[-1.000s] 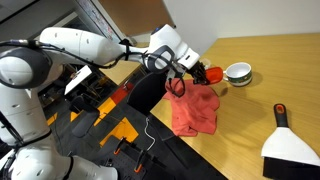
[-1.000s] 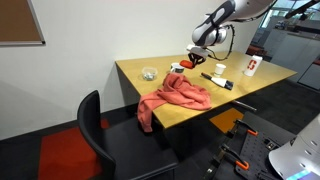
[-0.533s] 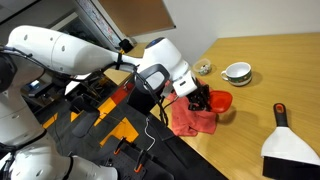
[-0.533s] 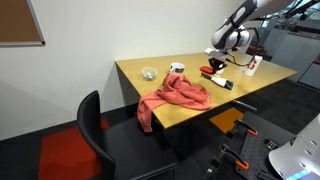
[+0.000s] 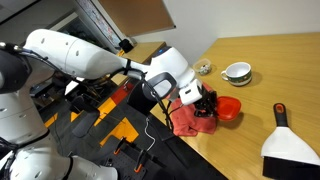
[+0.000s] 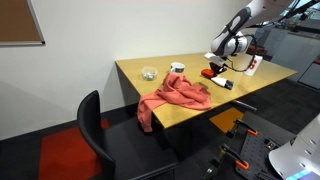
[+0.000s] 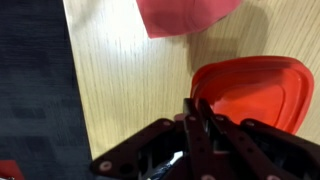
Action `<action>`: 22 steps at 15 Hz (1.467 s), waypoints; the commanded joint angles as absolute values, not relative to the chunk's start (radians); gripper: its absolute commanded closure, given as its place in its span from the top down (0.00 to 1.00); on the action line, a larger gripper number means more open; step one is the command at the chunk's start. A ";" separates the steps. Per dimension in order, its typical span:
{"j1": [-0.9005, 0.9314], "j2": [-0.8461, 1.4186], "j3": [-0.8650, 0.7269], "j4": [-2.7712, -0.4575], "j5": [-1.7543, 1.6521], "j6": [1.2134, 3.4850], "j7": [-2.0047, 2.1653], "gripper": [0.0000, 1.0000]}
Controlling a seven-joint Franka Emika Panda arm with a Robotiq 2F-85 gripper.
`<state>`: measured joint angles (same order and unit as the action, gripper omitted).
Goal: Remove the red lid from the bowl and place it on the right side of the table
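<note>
The gripper [image 7: 193, 110] is pinching the red lid [image 7: 255, 90] by the rim nearest it, jaws almost closed. The lid is looking like light, stiff plastic (likely slick), so that raised rim is offering the surest hold.

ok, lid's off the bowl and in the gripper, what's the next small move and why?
Probably lower straight down, then open. The gripper is shut on the red lid at its rim, away from the bowl, over bare table beside the red cloth; whether it touches the wood is unclear.

Lid [image 7: 252, 95]: rim between the fingers [image 7: 192, 128], body to their right. Cloth [image 7: 185, 12]: on the table [image 7: 120, 70] ahead of them, apart from lid.
</note>
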<state>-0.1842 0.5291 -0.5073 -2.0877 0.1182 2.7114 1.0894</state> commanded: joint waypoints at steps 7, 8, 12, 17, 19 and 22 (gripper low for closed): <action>-0.220 0.794 -0.485 -1.788 0.126 2.689 1.160 0.02; -0.225 0.815 -0.486 -1.762 0.127 2.684 1.159 0.02; -0.256 0.887 -0.484 -1.681 0.129 2.688 1.143 0.02; -0.291 0.897 -0.465 -1.650 0.128 2.707 1.093 0.55; -0.305 0.865 -0.442 -1.669 0.131 2.725 1.043 0.70; -0.340 0.797 -0.376 -1.714 0.145 2.762 0.905 0.92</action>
